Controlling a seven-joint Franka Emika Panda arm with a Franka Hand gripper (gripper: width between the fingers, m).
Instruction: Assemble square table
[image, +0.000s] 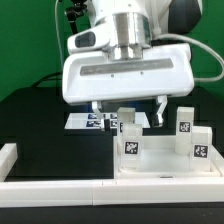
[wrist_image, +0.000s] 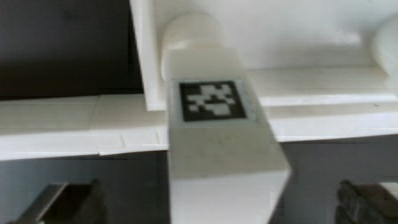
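Note:
The white square slab lies at the front on the exterior view's right. White legs with black-and-white tags stand upright on it: two near the middle, two on the right. My gripper hangs over the slab's back edge with its fingers wide apart. In the wrist view a tagged leg rises between the two fingers without touching either. The gripper is open and holds nothing. The slab's edge runs across behind the leg.
The marker board lies flat on the black table behind the gripper. A long white rail runs along the front, and a short one stands at the exterior view's left. A green wall is at the back.

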